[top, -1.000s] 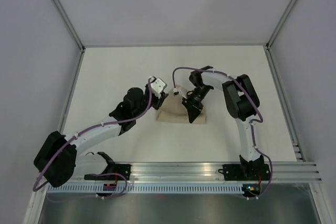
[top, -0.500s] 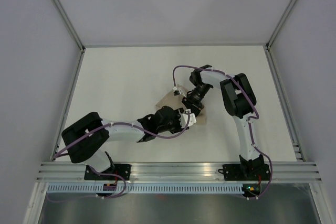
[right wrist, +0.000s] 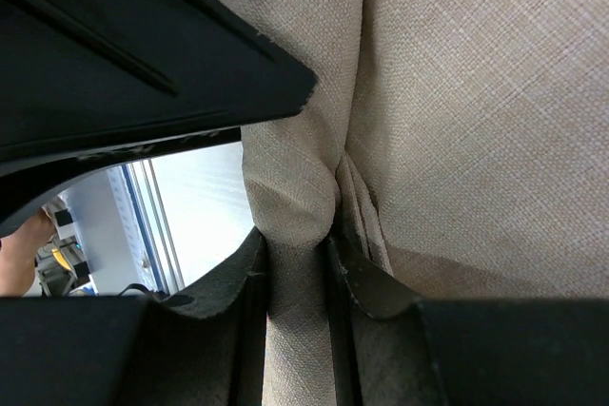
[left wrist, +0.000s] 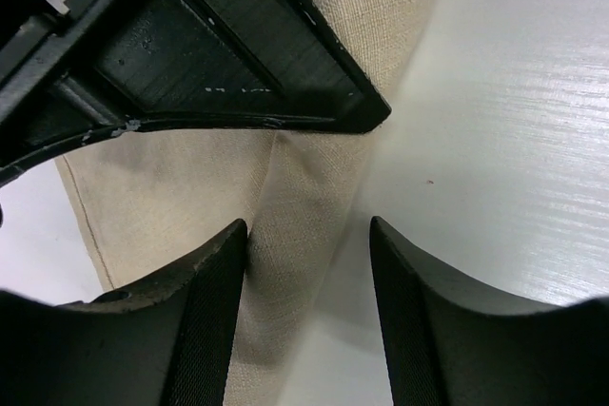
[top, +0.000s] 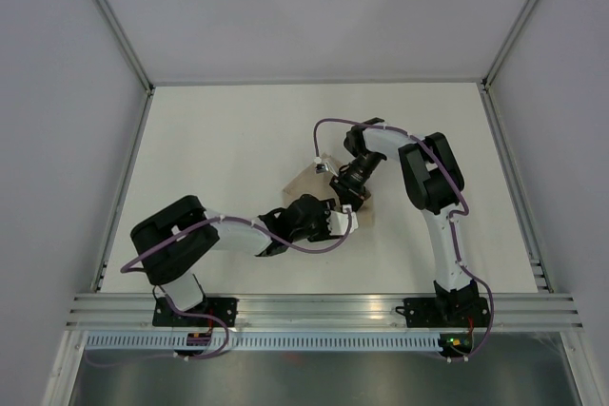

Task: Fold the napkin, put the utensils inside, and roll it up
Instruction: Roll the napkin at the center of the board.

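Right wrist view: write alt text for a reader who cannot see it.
The right pincer grips a bunched fold of the beige napkin between its dark fingers. The woven cloth fills most of the frame.

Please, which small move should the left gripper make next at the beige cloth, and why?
Probably close the left gripper on the beige woven cloth napkin. Its jaws stand open astride the cloth's edge, while the right gripper pinches a fold of it. A second grip would likely let both arms handle the cloth together.
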Tool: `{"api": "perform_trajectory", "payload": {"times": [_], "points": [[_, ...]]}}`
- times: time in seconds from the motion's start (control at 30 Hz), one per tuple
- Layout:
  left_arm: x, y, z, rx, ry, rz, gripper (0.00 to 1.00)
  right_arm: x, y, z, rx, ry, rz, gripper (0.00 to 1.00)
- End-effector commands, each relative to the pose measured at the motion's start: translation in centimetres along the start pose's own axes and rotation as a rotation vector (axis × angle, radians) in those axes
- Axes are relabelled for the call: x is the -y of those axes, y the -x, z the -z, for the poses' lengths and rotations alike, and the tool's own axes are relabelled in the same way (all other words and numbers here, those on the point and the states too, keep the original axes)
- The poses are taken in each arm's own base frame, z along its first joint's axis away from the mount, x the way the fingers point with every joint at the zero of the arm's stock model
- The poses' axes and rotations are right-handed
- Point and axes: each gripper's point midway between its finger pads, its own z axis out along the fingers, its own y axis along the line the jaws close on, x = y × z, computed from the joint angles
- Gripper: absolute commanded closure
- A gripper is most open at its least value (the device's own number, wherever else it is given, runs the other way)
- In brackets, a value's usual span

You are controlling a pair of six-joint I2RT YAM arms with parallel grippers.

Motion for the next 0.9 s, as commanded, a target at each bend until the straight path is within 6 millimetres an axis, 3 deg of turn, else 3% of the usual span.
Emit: {"api": "perform_trajectory", "payload": {"times": [0.0, 0.17, 0.27, 0.37, 0.4, 0.43, 0.53, 0.6, 0.73, 0.87], "points": [[-1.1, 1.3, -0.7, 0.027, 0.03, -0.06, 0.4, 6.0, -3.7, -2.0, -0.161, -0.13, 0.05, 1.0], [0.3, 0.1, -1.6, -0.016, -0.029, -0.05, 0.42, 6.1, -3.8, -2.1, -0.161, -0.129, 0.047, 1.0], [0.9, -0.4, -2.0, -0.032, -0.05, -0.035, 0.48, 6.1, -3.9, -2.1, -0.164, -0.131, 0.047, 1.0], [1.6, -0.9, -2.4, -0.045, -0.07, -0.01, 0.63, 6.0, -4.0, -2.2, -0.161, -0.129, 0.046, 0.99], [1.7, -1.0, -2.4, -0.048, -0.072, 0.005, 0.75, 6.0, -4.0, -2.2, -0.16, -0.131, 0.047, 0.98], [1.9, -1.0, -2.5, -0.047, -0.078, 0.012, 0.79, 5.9, -4.0, -2.2, -0.158, -0.129, 0.049, 0.97], [2.4, -1.3, -2.6, -0.053, -0.093, 0.035, 0.91, 5.5, -3.7, -1.9, -0.139, -0.137, 0.053, 0.9], [3.1, -1.2, -2.7, -0.041, -0.128, 0.056, 0.96, 5.3, -3.3, -1.6, -0.118, -0.146, 0.065, 0.79], [3.7, -1.2, -2.5, -0.046, -0.195, 0.108, 0.98, 3.7, -1.7, 0.3, -0.046, -0.167, 0.095, 0.57], [4.0, -1.2, -2.3, -0.05, -0.271, 0.18, 0.98, 1.7, 0.6, 3.0, 0.069, -0.193, 0.13, 0.47]]}}
